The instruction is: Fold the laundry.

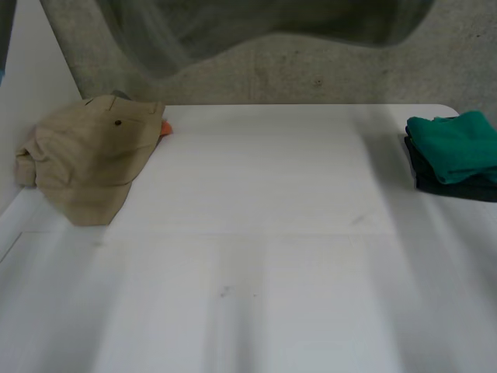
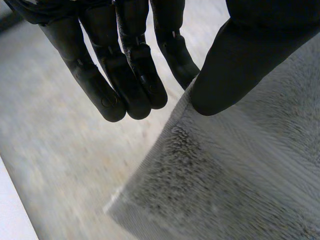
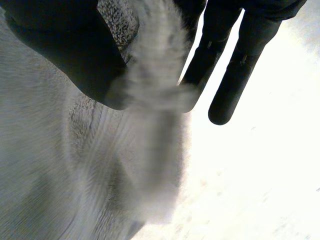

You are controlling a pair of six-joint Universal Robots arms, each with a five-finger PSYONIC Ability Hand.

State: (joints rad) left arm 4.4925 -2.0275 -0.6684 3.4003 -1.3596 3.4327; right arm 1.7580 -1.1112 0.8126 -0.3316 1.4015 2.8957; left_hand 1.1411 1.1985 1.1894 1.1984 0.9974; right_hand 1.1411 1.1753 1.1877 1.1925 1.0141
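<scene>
Grey towel (image 1: 256, 27) hangs up close above the table (image 1: 256, 233). Your left hand (image 2: 125, 75) and right hand (image 3: 65, 55) each pinch its edge, thumb against fingers. Looks like the spreading step, so next you'd lay it flat between the khaki trousers (image 1: 89, 163) and the folded stack (image 1: 454, 148).

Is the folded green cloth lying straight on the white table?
No, the folded green cloth rests on top of a dark folded cloth.

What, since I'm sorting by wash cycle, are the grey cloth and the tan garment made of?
The grey cloth: likely terry towelling, matte; fuzzy looped pile in ribbed rows. The tan garment: probably woven cotton, smooth and matte; flat surface, a seam and a dark button.
</scene>
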